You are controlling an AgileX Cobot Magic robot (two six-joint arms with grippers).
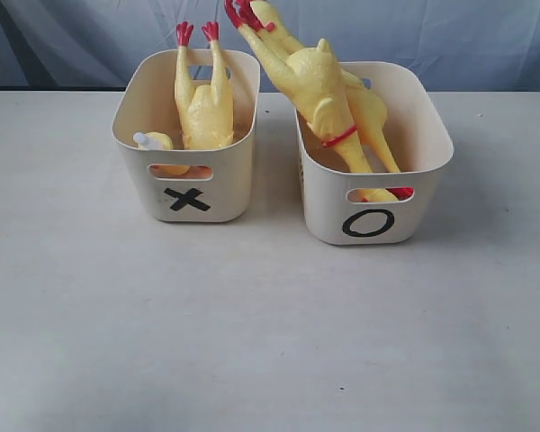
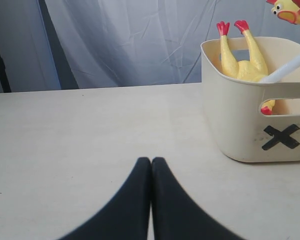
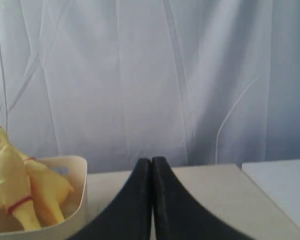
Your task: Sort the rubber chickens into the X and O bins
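Left gripper (image 2: pixel 151 160) and right gripper (image 3: pixel 151 159) both have their jaws pressed together with nothing between them, each hanging well above the tabletop (image 1: pixel 252 342) and apart from the bins.

Two chickens sit in the X bin (image 1: pixel 225 193), one feet up against the far rim, with a white tube (image 1: pixel 148 140) poking up at the near left corner. Two more, a front chicken (image 1: pixel 315 81) and a rear chicken (image 1: pixel 371 112), lie head-down in the O bin (image 1: pixel 328 220). Both bins stand side by side toward the far edge of the tabletop, and no chicken lies outside them, so the sorting looks finished.

The risk is in the O bin. Its two chickens lean well past the far rim, with much of their length above the wall. They may be wedged or only resting loosely; the view does not settle it. A bump to that bin, or a gripper brushing the raised legs, could tip one over the far rim. Any further reach across the bins could also catch the X bin's upright feet and drag that chicken out.
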